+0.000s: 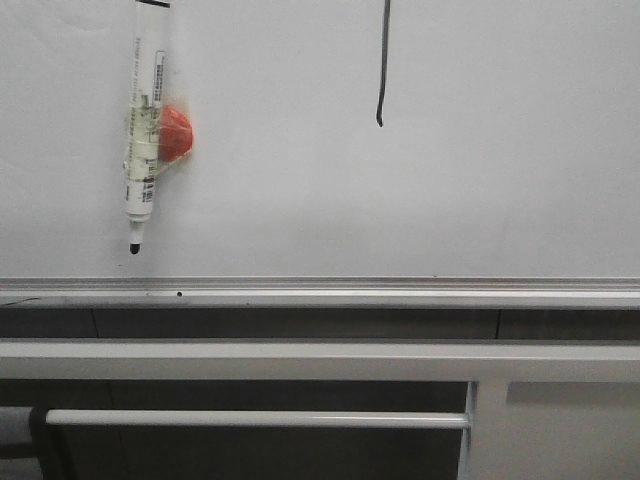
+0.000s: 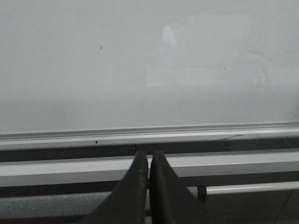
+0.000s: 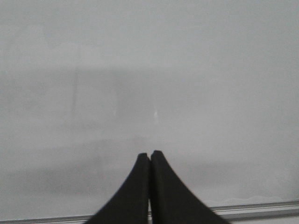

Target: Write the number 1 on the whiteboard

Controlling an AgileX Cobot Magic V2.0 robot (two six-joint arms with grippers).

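Whiteboard (image 1: 480,180) fills my front view, with the number 1 (image 1: 383,70) drawn at upper centre, its hook at the bottom.

Upper left of the frame I see a marker (image 1: 143,140) hanging tip-down against the board beside a red blob (image 1: 176,133). On both wrist feeds, the left gripper (image 2: 149,156) and right gripper (image 3: 149,156) show fingers pressed together, holding nothing, facing the board above its silver ledge (image 1: 400,295).

Board: whiteboard (image 1: 480,180), white, glossy, upright.
Lower edge: silver ledge (image 1: 320,296), bare.
On board, left: marker (image 1: 144,130) hanging tip down, red magnet (image 1: 176,133) touching.
On board, right: number 1 (image 1: 383,70), thin black stroke.
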